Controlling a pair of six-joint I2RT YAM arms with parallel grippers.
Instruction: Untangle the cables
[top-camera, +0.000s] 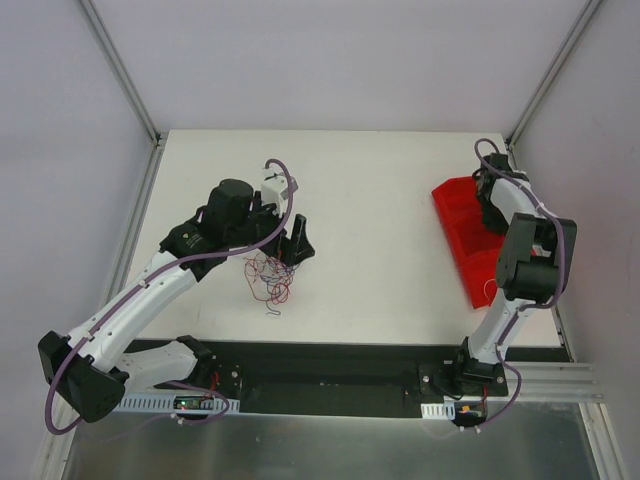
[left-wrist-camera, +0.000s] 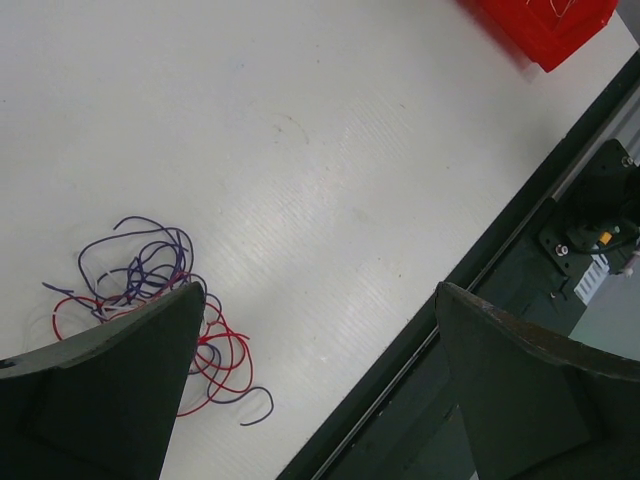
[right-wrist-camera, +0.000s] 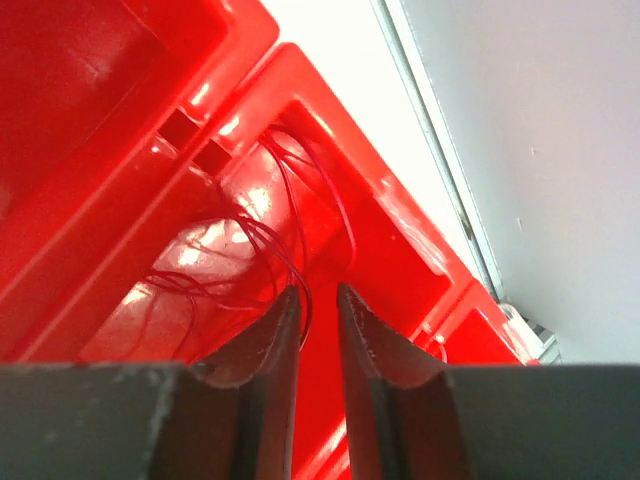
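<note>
The left claw (left-wrist-camera: 320, 290) hangs over the table (left-wrist-camera: 300, 150) with its jaws spread wide and nothing between them. That width suits a loose heap, which gives no single firm place to take hold. The tangle (left-wrist-camera: 150, 275) lies on the table, partly under the claw's left finger in the wrist view. It is a knot of red and purple loops, with one purple end curling free towards the near edge. From above, it sits just beside the claw, on the side nearer the arm bases. The loops cross one another closely, so I judge that a plain grab would lift several at once. The loose end looks the easier start.

The middle of the table is bare white. Well apart, at the right edge, stands the red bin (top-camera: 455, 215), with the right arm bent over it. The right claw (right-wrist-camera: 315, 300) points down into one compartment. Its jaws are narrow, with a thin slit of red showing between them and nothing that I can see clamped. A few strands (right-wrist-camera: 265, 235) lie curled in that compartment, and one runs up close to the fingertips. The bin's walls crowd the claw on both sides.
</note>
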